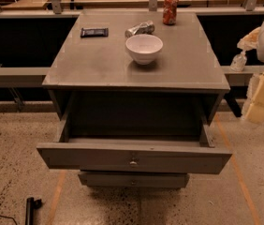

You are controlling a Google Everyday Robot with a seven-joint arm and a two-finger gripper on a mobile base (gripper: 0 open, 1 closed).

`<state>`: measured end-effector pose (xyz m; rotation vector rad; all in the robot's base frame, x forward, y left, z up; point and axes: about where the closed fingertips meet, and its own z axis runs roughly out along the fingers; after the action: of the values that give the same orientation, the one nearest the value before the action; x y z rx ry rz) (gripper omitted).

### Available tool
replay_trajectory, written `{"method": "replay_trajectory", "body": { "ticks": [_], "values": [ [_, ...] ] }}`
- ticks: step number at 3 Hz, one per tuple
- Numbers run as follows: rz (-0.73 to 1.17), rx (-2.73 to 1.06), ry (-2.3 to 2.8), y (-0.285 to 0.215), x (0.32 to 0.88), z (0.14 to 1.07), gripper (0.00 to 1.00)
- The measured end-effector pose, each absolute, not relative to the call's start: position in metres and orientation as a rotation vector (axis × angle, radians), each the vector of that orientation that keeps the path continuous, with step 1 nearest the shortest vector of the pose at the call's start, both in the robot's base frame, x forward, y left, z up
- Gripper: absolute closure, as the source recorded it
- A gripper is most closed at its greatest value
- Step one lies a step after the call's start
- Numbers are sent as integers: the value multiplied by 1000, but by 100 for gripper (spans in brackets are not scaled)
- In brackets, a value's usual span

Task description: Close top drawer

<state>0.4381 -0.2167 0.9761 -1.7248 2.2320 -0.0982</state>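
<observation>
Top drawer (pixel 90 157) pulled out; gripper (pixel 261 102) at right edge

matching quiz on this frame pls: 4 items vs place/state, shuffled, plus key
Items
1. top drawer
2. white bowl
3. red can
4. hand

Place or state
A. upright at the back edge of the cabinet top
B. far right of view, beyond the cabinet top's right edge
C. pulled out, open
D. upright near the middle of the cabinet top

Pairs: 1-C, 2-D, 3-A, 4-B
</observation>
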Motion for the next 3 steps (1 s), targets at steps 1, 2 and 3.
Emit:
{"method": "replay_trajectory", "body": {
  "ticks": [1, 2, 3],
  "values": [
    [-98, -1725, 2232, -217, 438, 976, 0],
    [-107, -1720, 2225, -216, 438, 979, 17],
    [-24, -1769, 2160, -199, 441, 952, 40]
  ]
}}
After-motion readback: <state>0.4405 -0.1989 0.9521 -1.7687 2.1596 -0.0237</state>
